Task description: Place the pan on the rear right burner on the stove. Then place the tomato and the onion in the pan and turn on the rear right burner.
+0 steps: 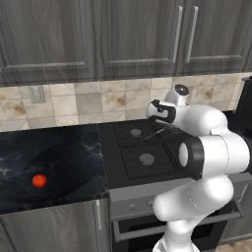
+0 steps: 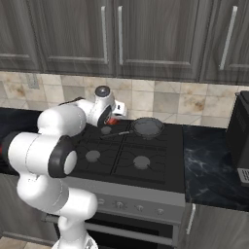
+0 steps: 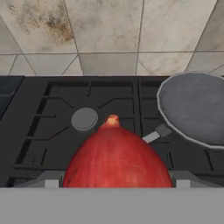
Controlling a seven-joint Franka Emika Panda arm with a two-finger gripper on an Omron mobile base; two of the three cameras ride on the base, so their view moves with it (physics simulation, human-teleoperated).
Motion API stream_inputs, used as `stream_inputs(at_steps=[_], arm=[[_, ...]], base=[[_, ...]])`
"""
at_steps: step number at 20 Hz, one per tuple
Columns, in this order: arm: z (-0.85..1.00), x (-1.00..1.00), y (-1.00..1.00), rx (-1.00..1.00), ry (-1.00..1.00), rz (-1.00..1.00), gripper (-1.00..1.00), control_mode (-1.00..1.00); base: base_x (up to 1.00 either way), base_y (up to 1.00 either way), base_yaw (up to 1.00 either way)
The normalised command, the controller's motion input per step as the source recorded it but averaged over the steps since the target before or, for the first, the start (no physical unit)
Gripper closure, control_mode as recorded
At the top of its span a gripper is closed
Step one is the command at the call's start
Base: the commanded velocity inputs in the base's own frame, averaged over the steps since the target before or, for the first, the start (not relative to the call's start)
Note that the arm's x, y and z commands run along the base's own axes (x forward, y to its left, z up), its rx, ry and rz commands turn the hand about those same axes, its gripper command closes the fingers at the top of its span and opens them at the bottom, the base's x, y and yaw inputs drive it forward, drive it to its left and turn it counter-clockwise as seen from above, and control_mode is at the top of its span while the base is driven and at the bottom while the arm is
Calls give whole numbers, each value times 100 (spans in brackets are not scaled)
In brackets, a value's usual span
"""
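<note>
Dark-grey pan (image 2: 148,127) sits on the rear right burner (image 2: 155,132) of the stove (image 2: 146,146), handle pointing left toward the stove centre; judged: step one done, pan parked there so both veg can be dropped straight in. Pan looks empty in the hand view.

Onion (image 3: 117,157), dull pinkish-red w/ small pointed tip up, fills the lower middle of the hand view, sitting between the tool's tips; the tool (image 2: 113,120) is clamped on it, jaws wide because the bulb is wide. A red sliver shows under the hand in the right base view. Held clear of the grates, above the rear left part of the stove, approx. beside the pan handle; pan is up and to the right in the hand view, so carry isn't finished.

Tomato (image 1: 39,181), bright orange-red, lies alone on the dark marble surface (image 1: 59,162) left of the stove, well apart from the pan. Judged: next item after the onion drop; burner knob last.

Arm pose: elbow folded high in front of the stove, forearm reaching back toward the tiled wall, wrist looking fwd and slightly down across the rear burners.
</note>
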Motion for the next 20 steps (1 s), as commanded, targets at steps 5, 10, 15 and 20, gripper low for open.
stream_inputs(at_steps=[5, 10, 15, 20], arm=[[0, 10, -46, 0, -1, 0, 100, -100], [0, 13, -41, 0, 0, 0, 100, -100], [0, 4, -32, 0, 0, 0, 100, -100], [0, 0, -24, 0, -1, 0, 100, -100]], base=[[0, 0, 0], [0, 0, 0], [0, 0, 0], [0, 0, 0]])
